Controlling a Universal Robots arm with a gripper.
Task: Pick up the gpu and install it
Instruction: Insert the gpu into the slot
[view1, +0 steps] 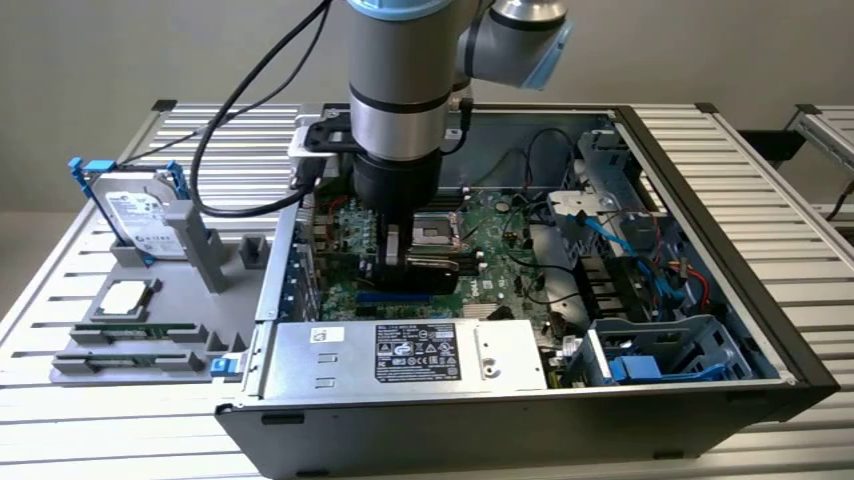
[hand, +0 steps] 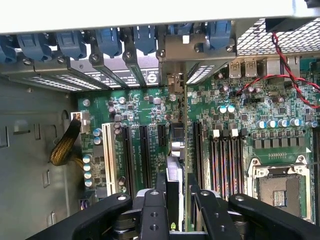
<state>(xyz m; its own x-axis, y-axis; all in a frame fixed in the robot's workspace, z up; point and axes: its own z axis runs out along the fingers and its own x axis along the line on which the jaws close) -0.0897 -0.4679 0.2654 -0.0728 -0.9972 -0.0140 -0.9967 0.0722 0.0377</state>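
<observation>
My gripper (view1: 398, 262) reaches down into the open computer case (view1: 747, 190) and is shut on the gpu (view1: 441, 268). The card's black face stands just above the green motherboard (view1: 501, 250). In the wrist view the gpu (hand: 175, 150) is seen edge-on between the black fingers (hand: 151, 205). It stands upright over the motherboard (hand: 235, 125), in line with the long black slots (hand: 144, 150). Its far end points at the rear bracket wall (hand: 182, 47) of the case. Whether its lower edge sits in a slot is hidden.
A silver power supply (view1: 400, 355) fills the case's near side, and drive cages with blue cables (view1: 641, 290) its right side. The CPU socket (hand: 282, 187) lies beside the card. Outside, at the exterior view's left, stand a hard drive in a blue frame (view1: 140, 215) and memory sticks (view1: 127, 335).
</observation>
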